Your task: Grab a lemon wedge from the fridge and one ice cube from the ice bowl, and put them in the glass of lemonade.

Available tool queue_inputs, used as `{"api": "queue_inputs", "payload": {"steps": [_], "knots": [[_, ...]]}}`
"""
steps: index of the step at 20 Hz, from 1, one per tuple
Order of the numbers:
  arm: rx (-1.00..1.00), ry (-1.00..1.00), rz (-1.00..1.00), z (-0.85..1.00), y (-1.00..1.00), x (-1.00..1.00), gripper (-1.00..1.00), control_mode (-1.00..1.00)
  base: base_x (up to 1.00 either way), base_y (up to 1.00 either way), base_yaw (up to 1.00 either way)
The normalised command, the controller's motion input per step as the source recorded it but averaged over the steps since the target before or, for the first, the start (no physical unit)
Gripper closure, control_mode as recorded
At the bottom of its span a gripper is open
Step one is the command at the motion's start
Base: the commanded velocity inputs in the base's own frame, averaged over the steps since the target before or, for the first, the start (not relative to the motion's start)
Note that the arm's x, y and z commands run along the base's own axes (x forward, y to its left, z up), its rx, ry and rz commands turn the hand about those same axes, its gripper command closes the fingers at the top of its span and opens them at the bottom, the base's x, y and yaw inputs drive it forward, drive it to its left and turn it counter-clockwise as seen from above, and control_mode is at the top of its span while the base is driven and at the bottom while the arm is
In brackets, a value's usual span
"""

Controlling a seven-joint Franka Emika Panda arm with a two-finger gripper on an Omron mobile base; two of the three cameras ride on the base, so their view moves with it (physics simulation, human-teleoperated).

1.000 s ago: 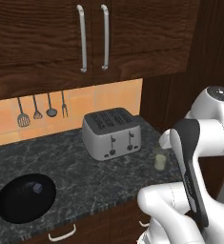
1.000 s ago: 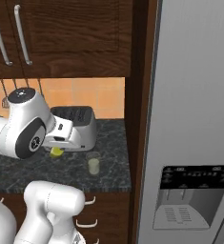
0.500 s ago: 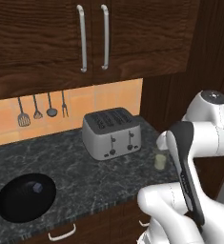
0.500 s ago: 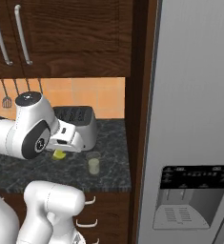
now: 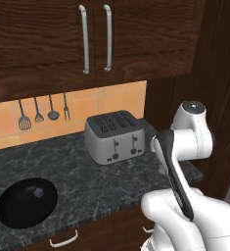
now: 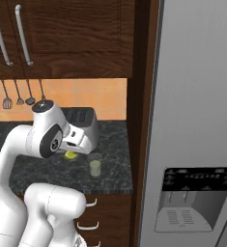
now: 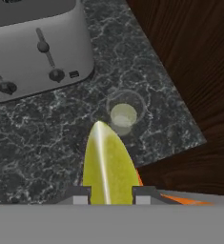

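My gripper (image 7: pixel 108 196) is shut on the lemon wedge (image 7: pixel 106 164), a yellow crescent that sticks out between the two fingertips. In the hand view the glass of lemonade (image 7: pixel 125 114) stands on the dark counter just beyond the wedge's tip. From the right base camera, the lemon wedge (image 6: pixel 70 155) hangs under my hand, a little left of the glass of lemonade (image 6: pixel 94 166). The grey fridge (image 6: pixel 197 96) stands to the right with its doors closed. Far left on the counter lies the black ice bowl (image 5: pixel 9 215) with an ice cube (image 5: pixel 37 192) in it.
A silver toaster (image 5: pixel 115 137) stands on the counter just behind the glass, also seen as toaster (image 7: pixel 32 43). A dark wooden panel (image 7: pixel 189 62) walls the counter's right end. Utensils (image 5: pixel 38 112) hang on the back wall. An orange streak (image 7: pixel 180 199) shows behind the wedge.
My arm has swung right and lower, carrying the lemon wedge closer to the glass. In the left base view the arm now covers the glass.
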Motion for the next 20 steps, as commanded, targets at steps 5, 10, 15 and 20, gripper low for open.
{"api": "queue_inputs", "payload": {"steps": [5,10,15,20], "knots": [[-0.02,0.00,-0.03,-0.25,-0.13,0.32,1.00,-1.00,0.00,0.00,0.00],[0.00,0.00,0.00,-0.03,-0.03,0.26,1.00,-1.00,0.00,0.00,0.00],[0.00,0.03,0.00,0.00,0.00,0.55,1.00,-1.00,0.00,0.00,0.00],[0.03,0.04,0.00,-0.25,-0.09,0.25,1.00,-1.00,0.00,0.00,0.00]]}}
